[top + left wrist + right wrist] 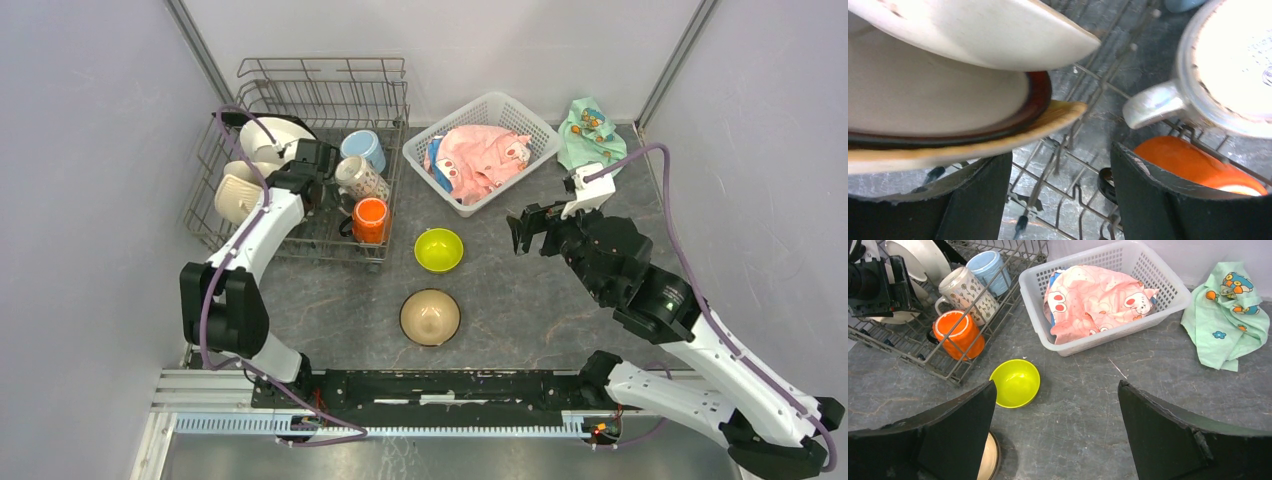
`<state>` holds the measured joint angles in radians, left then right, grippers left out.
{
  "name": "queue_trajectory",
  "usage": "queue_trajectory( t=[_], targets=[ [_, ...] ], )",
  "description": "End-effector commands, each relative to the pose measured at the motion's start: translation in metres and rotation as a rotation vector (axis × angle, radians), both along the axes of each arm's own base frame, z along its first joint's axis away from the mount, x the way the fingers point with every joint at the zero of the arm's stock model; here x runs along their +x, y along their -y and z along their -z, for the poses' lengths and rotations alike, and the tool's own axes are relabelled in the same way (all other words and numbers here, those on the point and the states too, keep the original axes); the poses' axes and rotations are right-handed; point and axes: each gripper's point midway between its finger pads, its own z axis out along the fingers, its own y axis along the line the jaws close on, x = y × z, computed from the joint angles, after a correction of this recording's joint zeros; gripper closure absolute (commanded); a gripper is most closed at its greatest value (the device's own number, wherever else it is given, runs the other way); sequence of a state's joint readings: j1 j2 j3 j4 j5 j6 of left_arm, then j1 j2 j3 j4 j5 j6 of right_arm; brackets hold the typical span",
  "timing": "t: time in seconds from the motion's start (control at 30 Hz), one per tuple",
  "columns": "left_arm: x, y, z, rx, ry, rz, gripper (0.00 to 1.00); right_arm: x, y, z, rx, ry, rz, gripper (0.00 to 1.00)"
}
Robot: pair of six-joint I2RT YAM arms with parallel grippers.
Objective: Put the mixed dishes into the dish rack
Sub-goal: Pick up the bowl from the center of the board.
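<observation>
as left tool (1060, 197) gapes, lime bowl (439, 250) beside rack (322, 92)

Grey marbled table (540, 300). Directly on it — wire dish rack (320, 85) upper left, white lattice basket (500, 108) upper centre, mint-green cloth (590, 135) upper right. Mid-frame: lime-green bowl (439, 249); tan bowl (430, 317) just below, apart, both upright.

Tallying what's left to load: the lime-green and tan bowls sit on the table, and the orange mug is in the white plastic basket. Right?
Not quite: the orange mug lies in the dish rack, as the top external view shows. The lime-green bowl and tan bowl are on the table.
</observation>
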<state>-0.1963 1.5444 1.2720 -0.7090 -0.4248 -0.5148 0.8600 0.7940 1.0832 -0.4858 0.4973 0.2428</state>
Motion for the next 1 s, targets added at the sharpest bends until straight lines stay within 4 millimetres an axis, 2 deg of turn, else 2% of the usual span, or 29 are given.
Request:
queue_trajectory(
  t=[0.0, 0.13, 0.3, 0.4, 0.53, 0.73, 0.83, 0.97],
  targets=[
    [0.009, -0.027, -0.002, 0.056, 0.019, -0.044, 0.24, -0.001, 0.009, -0.003, 0.035, 0.004, 0.042, 0.02],
    [0.004, -0.032, -0.001, 0.041, 0.005, -0.063, 0.31, -0.001, 0.009, -0.003, 0.038, 0.004, 0.044, 0.02],
    [0.005, -0.025, -0.011, -0.005, 0.028, -0.058, 0.31, 0.001, 0.006, -0.002, 0.035, 0.009, 0.043, 0.02],
    [0.009, -0.016, -0.026, -0.046, 0.056, -0.034, 0.28, 0.003, 0.004, 0.001, 0.026, 0.002, 0.039, 0.02],
    [0.017, 0.0, -0.057, -0.121, 0.115, 0.033, 0.24, 0.004, 0.001, 0.02, 0.0, -0.052, 0.049, 0.02],
    [0.022, 0.019, -0.09, -0.219, 0.182, 0.077, 0.22, 0.004, -0.007, 0.041, -0.006, -0.101, 0.034, 0.02],
    [0.025, 0.035, -0.104, -0.286, 0.235, 0.116, 0.23, 0.005, -0.01, 0.048, -0.015, -0.121, 0.026, 0.02],
    [0.023, 0.075, -0.12, -0.272, 0.274, 0.245, 0.26, 0.004, -0.01, 0.048, -0.022, -0.125, 0.023, 0.02]
  ],
)
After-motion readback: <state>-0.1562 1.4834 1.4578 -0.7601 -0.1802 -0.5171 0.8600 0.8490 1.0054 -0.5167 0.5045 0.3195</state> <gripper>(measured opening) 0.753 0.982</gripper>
